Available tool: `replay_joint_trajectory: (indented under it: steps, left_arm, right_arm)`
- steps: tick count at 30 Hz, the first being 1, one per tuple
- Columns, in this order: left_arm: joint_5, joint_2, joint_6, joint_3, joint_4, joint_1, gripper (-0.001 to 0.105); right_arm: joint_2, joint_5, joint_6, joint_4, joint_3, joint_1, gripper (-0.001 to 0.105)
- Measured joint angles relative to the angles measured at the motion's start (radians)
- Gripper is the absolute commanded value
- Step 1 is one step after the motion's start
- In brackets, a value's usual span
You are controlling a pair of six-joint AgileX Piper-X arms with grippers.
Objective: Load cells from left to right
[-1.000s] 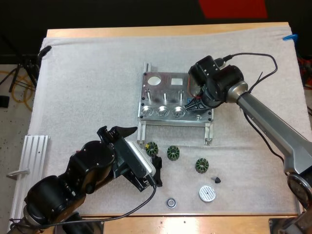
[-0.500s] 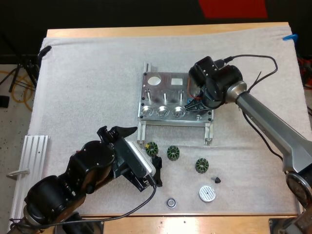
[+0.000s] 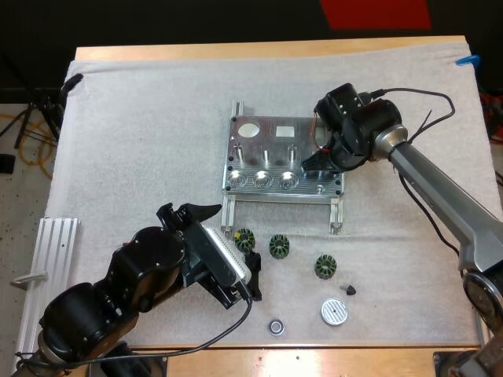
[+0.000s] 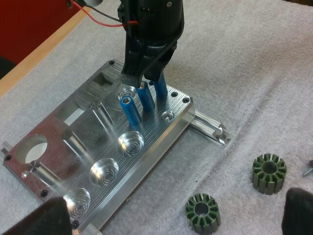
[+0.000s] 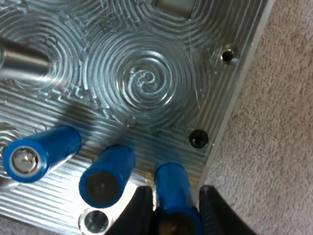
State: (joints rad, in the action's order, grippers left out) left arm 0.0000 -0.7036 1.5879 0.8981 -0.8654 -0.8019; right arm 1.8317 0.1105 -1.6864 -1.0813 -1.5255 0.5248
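A metal fixture (image 3: 271,149) lies on the mat's middle, with round pockets along its near edge (image 4: 105,171). Three blue cylinders stand at its right end. My right gripper (image 3: 313,162) is over them, shut on the outermost blue cylinder (image 5: 172,188), which its fingers (image 5: 138,205) squeeze from both sides. The other two cylinders (image 5: 106,175) (image 5: 39,152) lean free beside it, also seen from my left wrist (image 4: 131,111). My left gripper (image 3: 228,237) hovers open near the mat's front, fingers (image 4: 44,218) wide apart, by the dark green toothed rings (image 3: 245,239) (image 4: 269,172).
More toothed rings (image 3: 279,246) (image 3: 326,266) lie in front of the fixture. A silver disc (image 3: 334,312), a small ring (image 3: 276,326) and a tiny black cone (image 3: 350,289) sit near the front edge. An aluminium rail (image 3: 49,255) lies at the left.
My right arm's wrist has shifted a little to the right over the fixture's right end. The left arm and the loose parts have not moved.
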Motion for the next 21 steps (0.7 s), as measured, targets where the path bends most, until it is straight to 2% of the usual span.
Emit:
replay_joint_trajectory:
  steps: [17, 18, 21]
  left_arm:
    - [0.000, 0.000, 0.000, 0.000, 0.000, 0.000, 0.085]
    - [0.000, 0.000, 0.000, 0.000, 0.000, 0.000, 0.085]
    - [0.000, 0.000, 0.000, 0.000, 0.000, 0.000, 0.085]
  right_arm:
    - [0.000, -0.001, -0.004, 0.052, 0.053, 0.000, 0.000]
    - [0.000, -0.001, -0.005, 0.052, 0.053, 0.000, 0.002]
    - [0.000, -0.003, -0.006, 0.052, 0.053, 0.000, 0.029]
